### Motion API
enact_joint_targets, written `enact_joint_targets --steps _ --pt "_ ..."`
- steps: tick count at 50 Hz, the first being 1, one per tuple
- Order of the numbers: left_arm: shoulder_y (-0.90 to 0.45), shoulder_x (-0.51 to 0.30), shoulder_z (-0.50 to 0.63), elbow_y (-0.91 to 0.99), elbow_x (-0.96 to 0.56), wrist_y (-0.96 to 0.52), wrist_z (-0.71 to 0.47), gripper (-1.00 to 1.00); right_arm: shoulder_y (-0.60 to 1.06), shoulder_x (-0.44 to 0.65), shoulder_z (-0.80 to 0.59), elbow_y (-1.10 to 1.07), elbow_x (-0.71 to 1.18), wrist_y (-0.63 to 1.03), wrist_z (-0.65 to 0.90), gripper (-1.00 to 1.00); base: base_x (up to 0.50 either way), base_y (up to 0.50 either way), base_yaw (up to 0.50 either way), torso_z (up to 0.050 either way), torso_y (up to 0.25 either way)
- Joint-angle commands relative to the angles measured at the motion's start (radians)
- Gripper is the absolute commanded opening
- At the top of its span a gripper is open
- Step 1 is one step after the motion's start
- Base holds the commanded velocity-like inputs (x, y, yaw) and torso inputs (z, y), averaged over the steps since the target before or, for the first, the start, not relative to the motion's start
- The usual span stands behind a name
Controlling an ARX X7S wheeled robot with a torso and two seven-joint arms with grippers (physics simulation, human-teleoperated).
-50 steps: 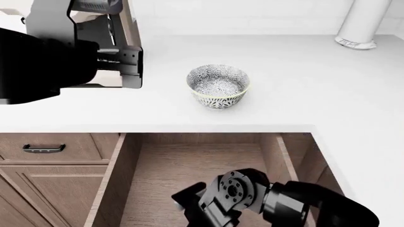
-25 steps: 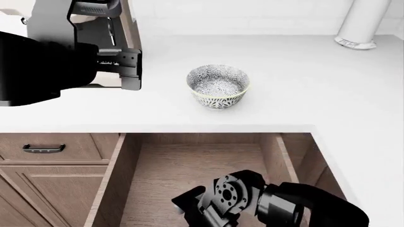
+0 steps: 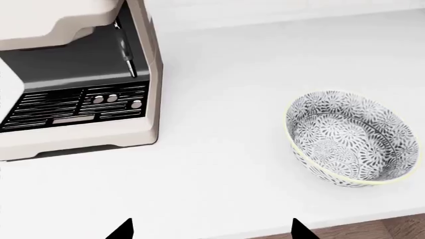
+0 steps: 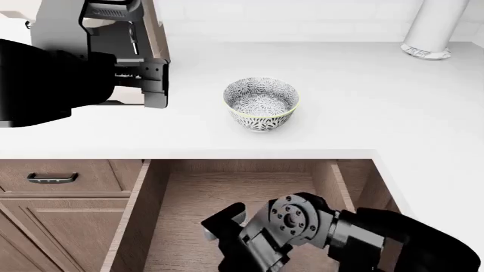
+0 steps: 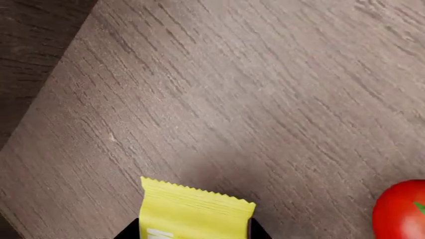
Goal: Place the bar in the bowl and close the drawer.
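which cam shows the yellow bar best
The right wrist view: the bar lies on the wooden drawer floor, close between the right gripper's fingertips. The head view hides it under the right gripper. The left wrist view misses it entirely.

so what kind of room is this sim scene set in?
Most likely a kitchen: an espresso machine stands on a white countertop beside a patterned bowl, with wood-grain cabinets and an open drawer below, holding a snack bar and a tomato.
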Motion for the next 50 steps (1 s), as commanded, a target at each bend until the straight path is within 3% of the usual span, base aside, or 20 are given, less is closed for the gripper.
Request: enact_joint_targets --steps 1,28,50 --pt "-0.01 -0.008 0.0 -0.001 -0.012 0.004 -0.007 1.0 0.074 0.079 0.078 -0.184 0.098 -0.01 0.144 -1.0 0.0 0.0 0.0 0.0 0.0" --pt "-0.002 -0.038 -0.021 0.026 -0.001 0.034 0.018 1.0 0.31 0.257 0.245 -0.431 0.323 -0.03 0.289 -1.0 0.0 0.0 0.0 0.0 0.0" --pt "-0.009 -0.066 -0.052 0.085 0.034 0.072 0.019 1.0 0.574 0.317 0.34 -0.324 0.396 0.025 0.263 -1.0 0.0 0.0 0.0 0.0 0.0"
